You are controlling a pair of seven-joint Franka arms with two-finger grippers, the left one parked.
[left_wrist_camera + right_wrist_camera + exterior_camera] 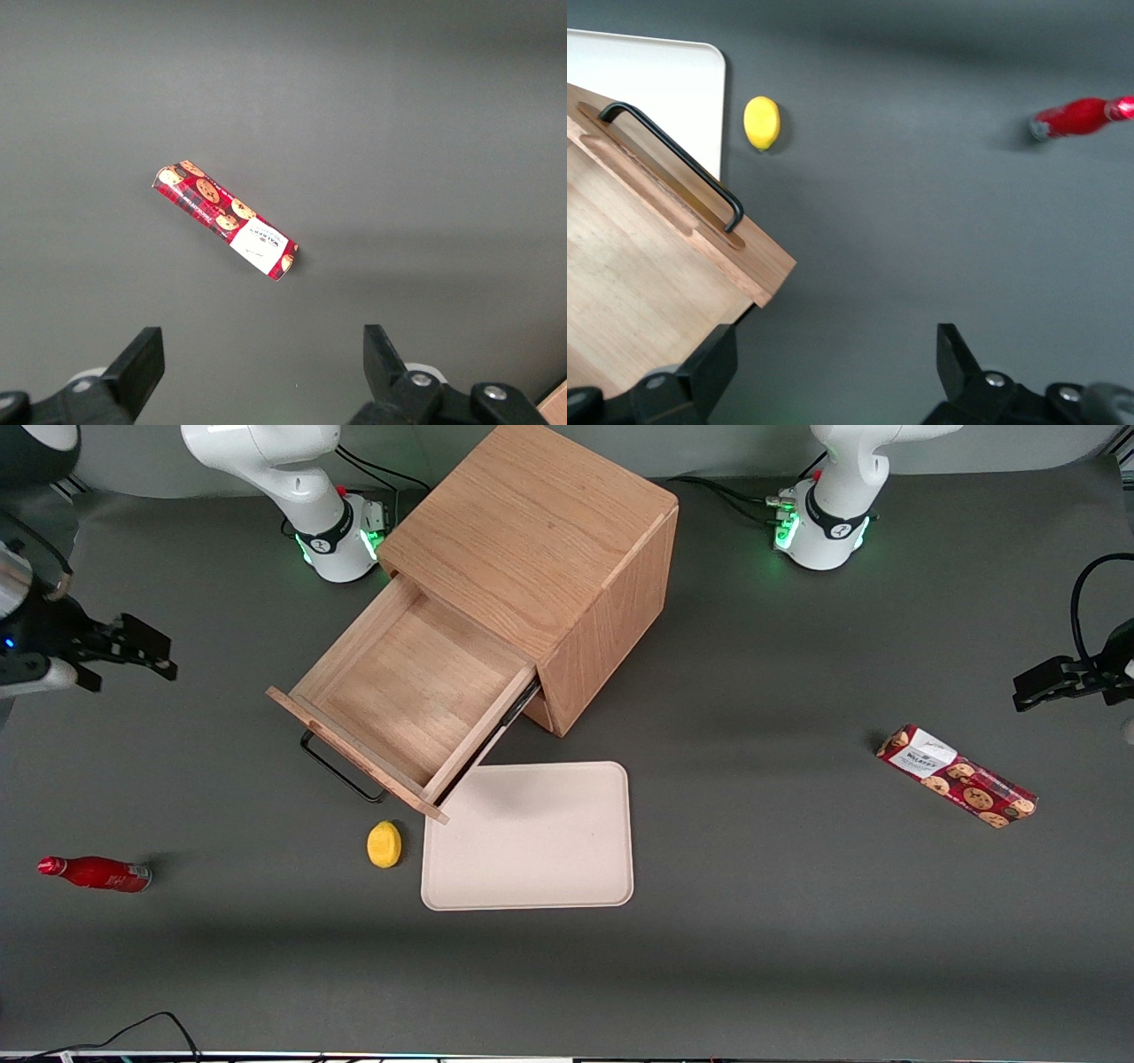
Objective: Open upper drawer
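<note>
The oak cube cabinet [540,531] stands at the middle of the table. Its upper drawer [407,691] is pulled far out, a shallow light-wood tray with nothing in it. Its thin dark wire handle [341,771] sits on the drawer front. The drawer [638,248] and handle [673,150] also show in the right wrist view. The lower drawer is hidden under it. My right gripper [133,662] hangs above the table toward the working arm's end, apart from the drawer. It is open and empty [833,372].
A beige tray [532,841] lies in front of the cabinet, partly under the drawer's corner. A yellow lemon [384,844] lies beside the tray. A red bottle [93,873] lies toward the working arm's end. A red cookie box [957,775] lies toward the parked arm's end.
</note>
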